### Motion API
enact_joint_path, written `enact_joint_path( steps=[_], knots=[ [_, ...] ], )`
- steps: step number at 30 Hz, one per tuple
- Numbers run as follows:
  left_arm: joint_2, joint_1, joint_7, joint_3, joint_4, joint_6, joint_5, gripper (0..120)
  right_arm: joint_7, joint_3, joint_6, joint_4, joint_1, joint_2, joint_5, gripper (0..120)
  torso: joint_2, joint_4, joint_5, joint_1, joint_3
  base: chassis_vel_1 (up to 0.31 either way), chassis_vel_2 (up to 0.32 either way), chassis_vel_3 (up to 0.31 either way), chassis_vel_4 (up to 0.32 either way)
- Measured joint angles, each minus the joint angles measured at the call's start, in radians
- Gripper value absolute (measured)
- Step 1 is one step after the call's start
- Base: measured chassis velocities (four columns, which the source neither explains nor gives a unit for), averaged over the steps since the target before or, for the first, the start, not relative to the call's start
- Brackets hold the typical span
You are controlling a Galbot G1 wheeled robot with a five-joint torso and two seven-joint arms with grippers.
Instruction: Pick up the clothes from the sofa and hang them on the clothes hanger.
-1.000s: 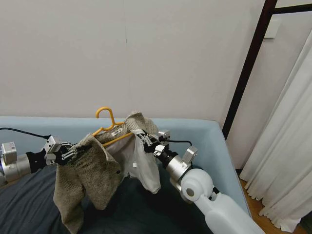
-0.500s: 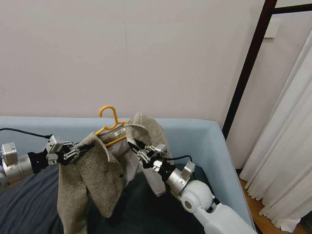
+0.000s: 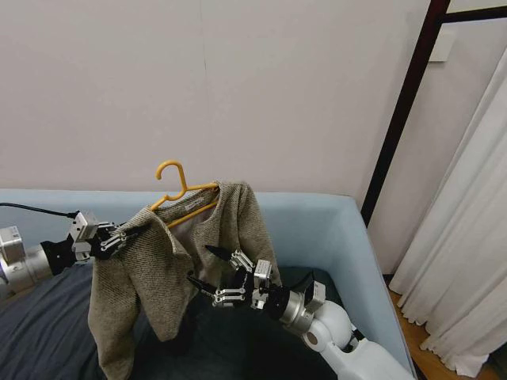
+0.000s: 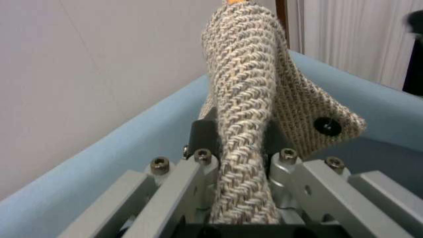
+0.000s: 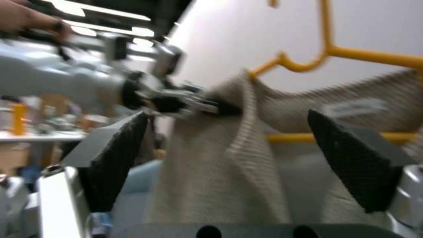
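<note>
Soft, even light is washing the pale wall point(image 3: 238, 79); bright ceiling strips point(image 5: 92, 11) are glaring in the right wrist view.

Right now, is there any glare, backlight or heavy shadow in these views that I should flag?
Head view: soft, even light on the coat and the left hand gripping it; no glare. Left wrist view: coat evenly lit, no hard shadow. Right wrist view: strip lights glare beyond the coat, and the open right hand shows dark pads against the coat and the room behind.

- The orange hanger point(image 3: 176, 187): its arms are mostly hidden under the knit jacket point(image 3: 150, 277).
- The jacket's hem is cut off at 7 o'clock in the head view.
- The left arm point(image 3: 28, 261) is cut off at 9 o'clock.
</note>
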Motion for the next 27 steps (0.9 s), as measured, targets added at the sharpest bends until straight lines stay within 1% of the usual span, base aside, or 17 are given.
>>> enact_joint_path(
  steps=[2, 3, 4, 5, 6, 7, 8, 11, 12, 15, 16, 17, 18, 22, 27],
  knots=[
    [0.002, 0.000, 0.000, -0.001, 0.000, 0.000, 0.000, 8, 0.199, -0.009, -0.057, 0.014, 0.001, 0.003, -0.070, 100, 0.000, -0.0001, 0.0000, 0.000, 0.000, 0.000, 0.000, 0.000, 0.000],
    [0.003, 0.000, 0.000, -0.002, -0.001, 0.000, 0.000, 8, 0.247, -0.014, -0.070, 0.017, 0.002, 0.005, -0.077, 100, 0.000, -0.0001, 0.0000, 0.000, 0.000, 0.000, 0.000, 0.000, 0.000],
    [0.003, 0.000, 0.000, -0.002, -0.001, 0.000, 0.000, 8, 0.247, -0.014, -0.070, 0.017, 0.002, 0.005, -0.077, 100, 0.000, -0.0001, 0.0000, 0.000, 0.000, 0.000, 0.000, 0.000, 0.000],
    [0.006, 0.000, 0.001, -0.005, -0.004, 0.000, -0.001, 8, 0.361, -0.024, -0.102, 0.024, 0.010, 0.011, -0.082, 100, 0.000, -0.0001, 0.0001, 0.000, 0.000, 0.000, 0.000, 0.000, 0.000],
    [0.008, 0.000, 0.002, -0.006, -0.007, 0.000, -0.002, 8, 0.428, -0.031, -0.123, 0.032, 0.020, 0.015, -0.082, 100, 0.000, -0.0001, 0.0001, 0.000, 0.000, 0.000, 0.000, 0.000, 0.000],
    [0.009, 0.000, 0.002, -0.007, -0.010, 0.000, -0.002, 8, 0.475, -0.037, -0.138, 0.039, 0.033, 0.017, -0.079, 100, 0.000, -0.0001, 0.0001, 0.000, 0.000, 0.000, 0.000, 0.000, 0.000],
    [0.009, 0.000, 0.002, -0.007, -0.010, 0.000, -0.002, 8, 0.475, -0.037, -0.138, 0.039, 0.033, 0.017, -0.079, 100, 0.000, -0.0001, 0.0001, 0.000, 0.000, 0.000, 0.000, 0.000, 0.000],
    [0.008, 0.001, -0.003, -0.006, -0.021, 0.000, -0.003, 8, 0.617, -0.065, -0.206, 0.081, 0.099, 0.008, -0.082, 100, 0.000, -0.0001, 0.0001, 0.000, 0.000, 0.000, 0.000, 0.000, 0.000],
    [0.008, 0.001, -0.003, -0.006, -0.021, 0.000, -0.003, 8, 0.617, -0.065, -0.206, 0.081, 0.099, 0.008, -0.082, 100, 0.000, -0.0001, 0.0001, 0.000, 0.000, 0.000, 0.000, 0.000, 0.000],
    [-0.001, 0.003, -0.007, 0.007, -0.024, 0.000, 0.003, 8, 0.732, -0.093, -0.303, 0.120, 0.163, -0.005, -0.096, 100, 0.000, -0.0001, 0.0000, 0.000, 0.000, 0.000, 0.000, 0.000, 0.000],
    [-0.004, 0.003, -0.007, 0.010, -0.024, 0.000, 0.005, 8, 0.755, -0.102, -0.325, 0.124, 0.180, -0.007, -0.099, 100, 0.000, -0.0002, 0.0000, 0.000, 0.000, 0.000, 0.000, 0.000, 0.000],
    [-0.004, 0.003, -0.007, 0.010, -0.024, 0.000, 0.005, 8, 0.755, -0.102, -0.325, 0.124, 0.180, -0.007, -0.099, 100, 0.000, -0.0002, 0.0000, 0.000, 0.000, 0.000, 0.000, 0.000, 0.000],
    [-0.012, 0.004, -0.007, 0.016, -0.022, 0.001, 0.013, 8, 0.792, -0.123, -0.357, 0.121, 0.211, -0.009, -0.100, 100, 0.000, -0.0002, 0.0001, 0.000, 0.000, 0.000, 0.000, 0.000, 0.000],
    [-0.022, 0.004, -0.007, 0.020, -0.021, 0.001, 0.020, 8, 0.817, -0.163, -0.374, 0.089, 0.263, -0.001, -0.099, 100, 0.000, 0.0001, -0.0001, 0.000, 0.000, 0.000, 0.000, 0.000, 0.000],
    [-0.016, 0.003, -0.007, 0.018, -0.022, 0.001, 0.018, 8, 0.833, -0.219, -0.386, 0.035, 0.310, 0.034, -0.103, 98, 0.000, 0.0000, -0.0001, 0.000, 0.000, 0.000, 0.000, 0.000, 0.000]
  ],
)
